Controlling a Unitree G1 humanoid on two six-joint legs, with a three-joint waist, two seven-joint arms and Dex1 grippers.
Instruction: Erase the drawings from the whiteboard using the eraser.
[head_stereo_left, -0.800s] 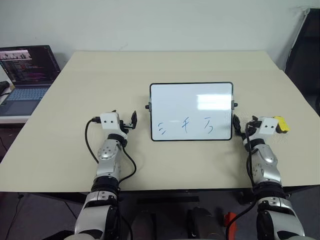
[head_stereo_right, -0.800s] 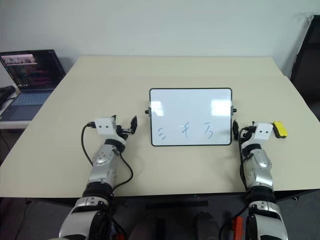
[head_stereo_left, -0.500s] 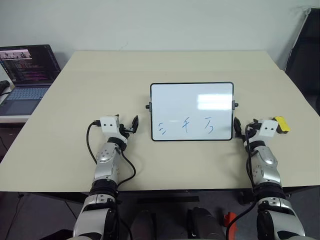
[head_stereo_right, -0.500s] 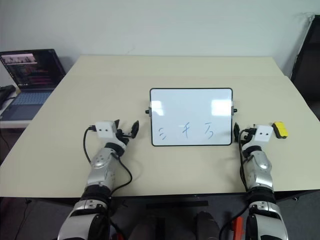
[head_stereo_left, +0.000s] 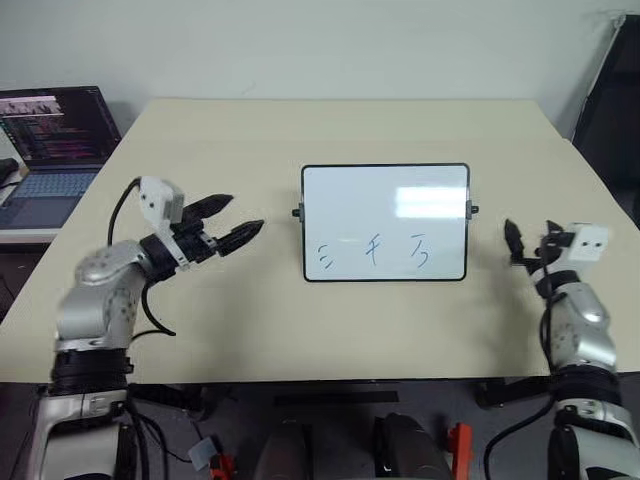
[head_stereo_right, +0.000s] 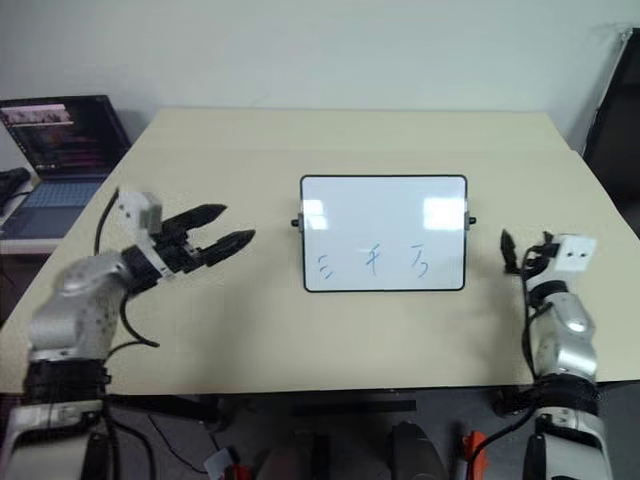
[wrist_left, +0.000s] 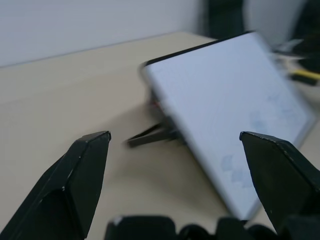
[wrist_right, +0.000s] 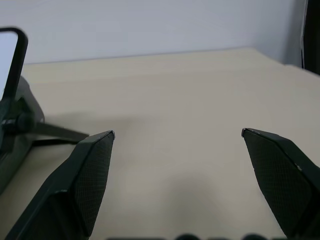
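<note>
The whiteboard (head_stereo_left: 385, 200) stands propped near the middle of the table, with three blue drawings (head_stereo_left: 370, 252) along its lower edge. My left gripper (head_stereo_left: 240, 214) hovers open to the left of the board, its fingers aimed at it and nothing between them. To the right of the board my right gripper (head_stereo_left: 530, 238) is open and empty, pointing away over the table. In the head views the eraser is hidden behind my right wrist. In the left wrist view a blurred yellow sliver, probably the eraser (wrist_left: 306, 76), lies past the board's far end.
An open laptop (head_stereo_left: 50, 140) sits on a separate surface off the table's left side. A dark upright object (head_stereo_left: 612, 110) stands at the far right. The beige table (head_stereo_left: 340, 130) reaches well behind the board.
My left arm has lifted and swung out left, its gripper now pointing across at the board. My right hand has moved right and up, covering the eraser.
</note>
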